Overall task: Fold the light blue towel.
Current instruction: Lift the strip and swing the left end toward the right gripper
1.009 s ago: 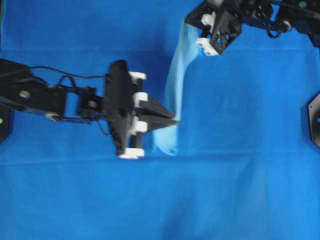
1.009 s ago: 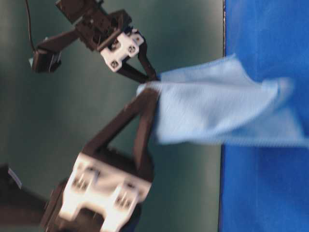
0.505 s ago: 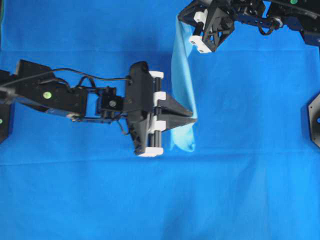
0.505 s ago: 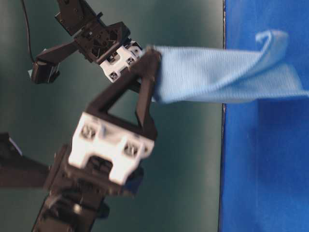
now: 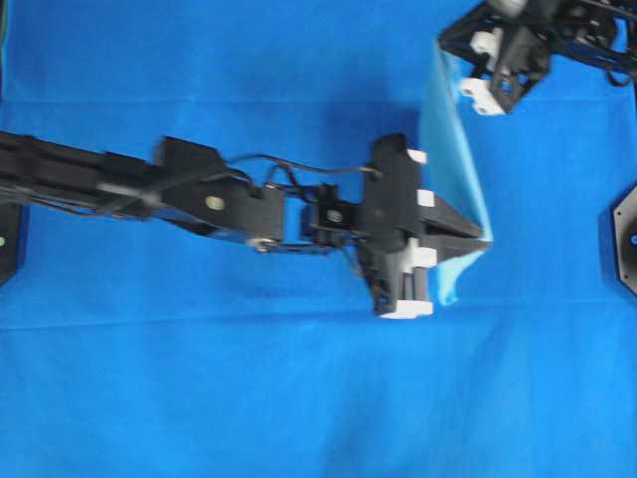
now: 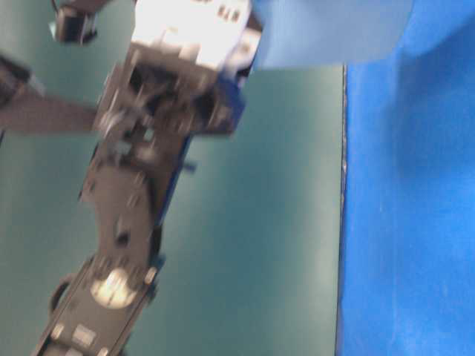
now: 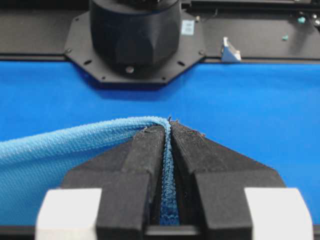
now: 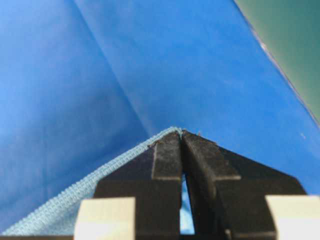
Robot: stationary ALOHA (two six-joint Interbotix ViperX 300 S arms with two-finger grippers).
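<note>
Left fingers (image 7: 145, 165): pressed together on an edge of the light blue towel (image 5: 448, 129); cloth shows in the slit between them.
Right fingers (image 8: 167, 160): clamped on another edge of the same towel, hem peeking out at the tips.
Left gripper (image 5: 478, 239): reaches across the middle, pointing toward the right side of the overhead view.
Right gripper (image 5: 468, 85): near the top right corner.
Towel: hangs in the air between the two grippers as a narrow draped strip, above the dark blue cloth (image 5: 249, 398) covering the table.
Step in hand: likely carrying the lifted edge across for a fold.
Doing it well: keep both grips firm, travel level and together, lower so edges meet squarely.
</note>
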